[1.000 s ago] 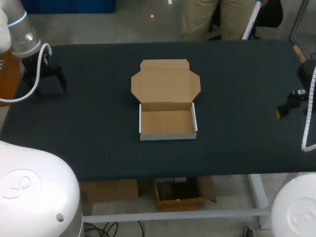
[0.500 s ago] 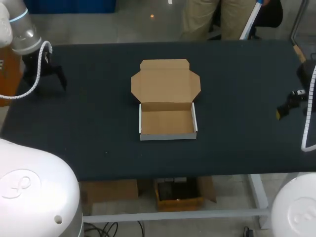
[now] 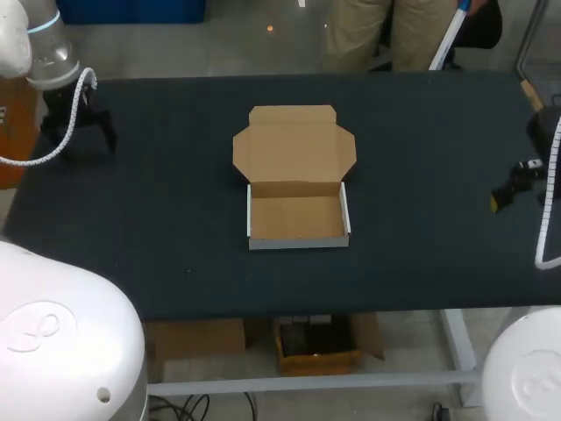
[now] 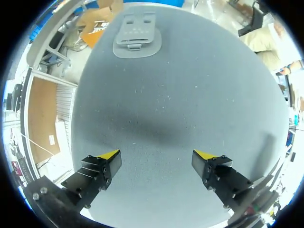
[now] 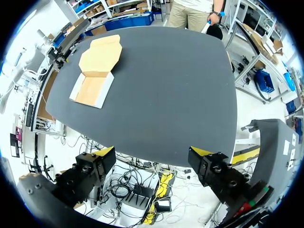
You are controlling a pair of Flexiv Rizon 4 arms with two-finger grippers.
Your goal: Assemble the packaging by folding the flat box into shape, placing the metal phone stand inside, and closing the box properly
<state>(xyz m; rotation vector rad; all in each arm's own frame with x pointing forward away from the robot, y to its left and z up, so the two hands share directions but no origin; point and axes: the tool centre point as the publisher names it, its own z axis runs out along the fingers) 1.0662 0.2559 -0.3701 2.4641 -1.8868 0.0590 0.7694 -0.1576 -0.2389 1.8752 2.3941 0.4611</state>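
Observation:
The brown cardboard box [image 3: 296, 217] stands folded into a shallow tray at the table's middle, its lid [image 3: 294, 145] lying open and flat behind it. In the right wrist view the box [image 5: 91, 89] is far ahead of the gripper. A grey metal phone stand [image 4: 137, 35] lies flat near the table's edge, well ahead of my left gripper [image 4: 156, 157], which hangs open over bare table. In the head view my left gripper [image 3: 79, 130] is at the far left, and I cannot see the stand there. My right gripper [image 5: 152, 153] is open and holds nothing, above the table's right side.
The dark table top [image 3: 175, 228] spreads wide on every side of the box. A white cable [image 3: 53, 153] loops off my left arm over the table's left edge. The right gripper looks down past the table's rim [image 5: 156, 159] at the floor.
My left arm has drifted a little toward the table's far left corner. The box and my right arm have stayed where they were.

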